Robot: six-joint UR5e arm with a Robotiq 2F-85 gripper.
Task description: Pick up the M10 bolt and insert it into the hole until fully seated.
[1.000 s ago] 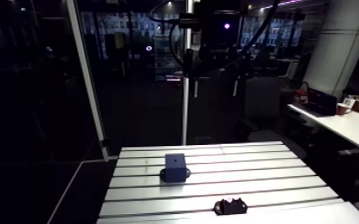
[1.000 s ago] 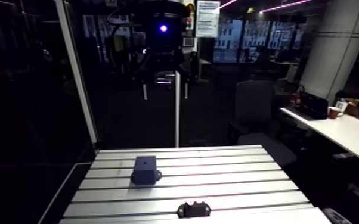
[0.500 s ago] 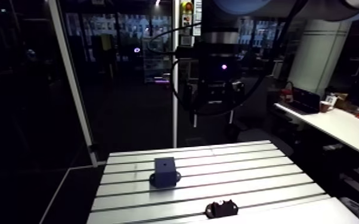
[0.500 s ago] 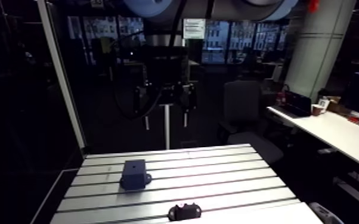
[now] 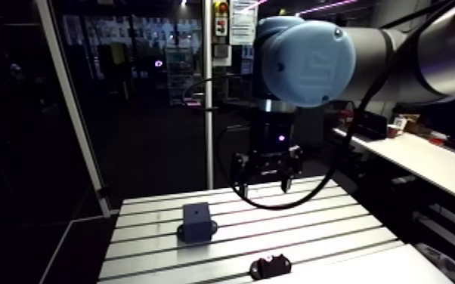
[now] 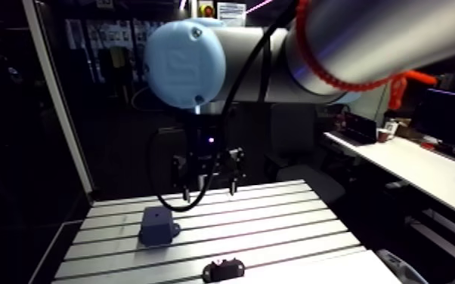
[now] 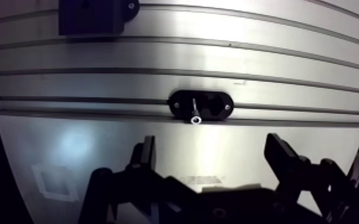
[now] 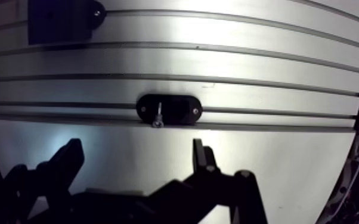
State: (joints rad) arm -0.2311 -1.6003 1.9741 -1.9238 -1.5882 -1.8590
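Sitting in a black oval holder (image 7: 201,106), the slim metal M10 bolt (image 7: 194,111) is ahead of the dark two-finger Robotiq gripper (image 7: 212,156), a little off the midline between its fingers, with its bright end turned toward the gripper. It seems to stand upright in the holder, though the angle leaves that unsure. I judge it rigid steel, light for this arm, and smooth enough to slip or cock sideways in a loose pinch. The shank just under the bright end looks the best place to hold, squarely across it, leaving the rest free to enter the hole. The gripper is spread wide, holds nothing and hangs well apart from the bolt. Farther ahead and to one side, a dark blue block (image 5: 197,220) with a hole in its top rests on the slotted aluminium table (image 7: 277,65).
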